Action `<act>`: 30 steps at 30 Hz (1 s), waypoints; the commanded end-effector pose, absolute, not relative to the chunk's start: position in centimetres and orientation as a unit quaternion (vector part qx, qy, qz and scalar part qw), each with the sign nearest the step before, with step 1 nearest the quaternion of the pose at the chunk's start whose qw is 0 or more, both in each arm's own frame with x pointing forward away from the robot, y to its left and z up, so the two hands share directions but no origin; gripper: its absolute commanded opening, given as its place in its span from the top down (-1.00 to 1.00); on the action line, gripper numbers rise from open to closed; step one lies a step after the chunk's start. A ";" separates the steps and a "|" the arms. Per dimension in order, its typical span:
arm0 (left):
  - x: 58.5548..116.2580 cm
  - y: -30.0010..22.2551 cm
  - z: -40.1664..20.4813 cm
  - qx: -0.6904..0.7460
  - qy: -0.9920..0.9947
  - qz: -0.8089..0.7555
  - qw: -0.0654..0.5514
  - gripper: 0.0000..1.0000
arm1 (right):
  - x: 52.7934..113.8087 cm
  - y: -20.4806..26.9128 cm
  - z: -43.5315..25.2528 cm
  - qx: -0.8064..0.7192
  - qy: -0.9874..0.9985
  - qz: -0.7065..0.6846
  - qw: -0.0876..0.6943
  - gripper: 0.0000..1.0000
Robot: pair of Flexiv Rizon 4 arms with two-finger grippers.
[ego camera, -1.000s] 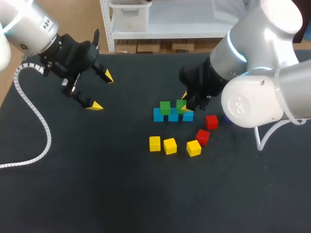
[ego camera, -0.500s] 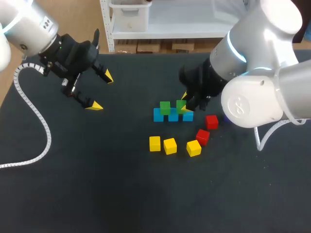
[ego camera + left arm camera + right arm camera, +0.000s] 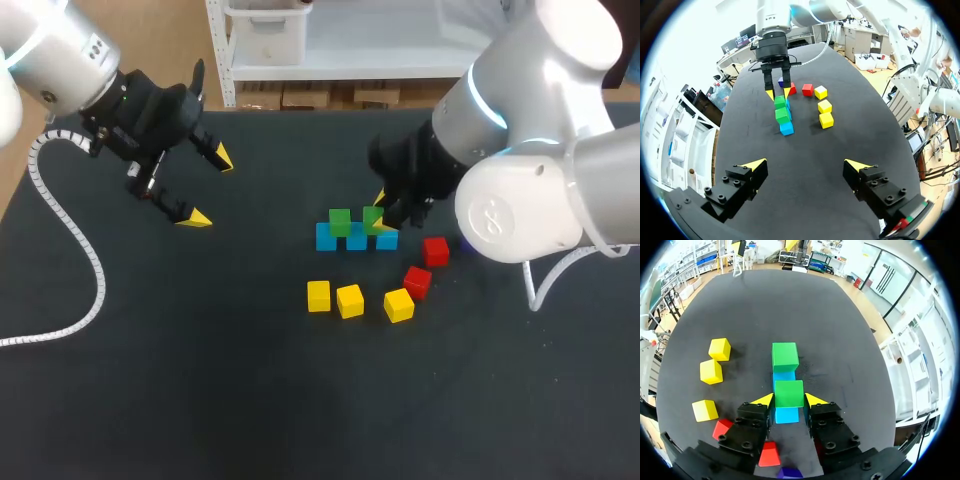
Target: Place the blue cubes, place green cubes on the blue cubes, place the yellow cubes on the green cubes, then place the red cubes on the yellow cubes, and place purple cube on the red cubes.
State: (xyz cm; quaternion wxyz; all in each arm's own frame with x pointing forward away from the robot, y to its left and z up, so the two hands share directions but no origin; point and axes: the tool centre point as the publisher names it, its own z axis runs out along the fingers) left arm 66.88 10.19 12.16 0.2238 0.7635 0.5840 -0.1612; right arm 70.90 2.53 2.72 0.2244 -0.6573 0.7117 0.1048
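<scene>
Three blue cubes (image 3: 356, 240) lie in a row at mid-table. Two green cubes rest on them: one (image 3: 340, 221) stands free, and my right gripper (image 3: 381, 212) is shut on the other (image 3: 789, 393), its yellow tips against both sides. The blue row (image 3: 787, 415) shows under that cube. Three yellow cubes (image 3: 350, 300) and two red cubes (image 3: 417, 281) lie in front of the row. A purple cube (image 3: 789, 472) sits under the right gripper's body. My left gripper (image 3: 208, 187) hangs open and empty over the table's far left, and the cubes (image 3: 782, 115) lie well ahead of it.
A white ribbed cable (image 3: 70, 240) from the left arm trails over the table's left side. Bare black tabletop (image 3: 300, 400) fills the front and the space between the left gripper (image 3: 806, 165) and the cubes.
</scene>
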 end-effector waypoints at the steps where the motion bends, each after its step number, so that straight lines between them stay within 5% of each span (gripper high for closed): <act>1: 66.9 10.3 12.1 0.764 0.583 -0.161 0.224 -1.00 | 71.1 2.5 2.7 -0.658 0.711 0.108 0.224 0.62; 22: 66.9 10.3 12.1 0.764 0.583 -0.161 0.224 -1.00 | 71.2 2.6 2.4 -0.657 0.712 0.111 0.221 0.24; 26: 66.9 10.3 12.1 0.764 0.583 -0.161 0.224 -1.00 | 71.2 2.5 2.4 -0.657 0.712 0.112 0.221 0.04; 27: 66.9 10.3 12.1 0.764 0.583 -0.161 0.224 -1.00 | 71.2 2.5 2.4 -0.657 0.712 0.112 0.221 -0.16; 28: 66.9 10.3 12.1 0.764 0.583 -0.161 0.224 -1.00 | 71.1 2.4 2.4 -0.657 0.712 0.112 0.221 -0.66; 30: 66.9 10.3 12.1 0.764 0.583 -0.161 0.224 -1.00 | 71.1 2.4 2.5 -0.656 0.713 0.112 0.221 -0.75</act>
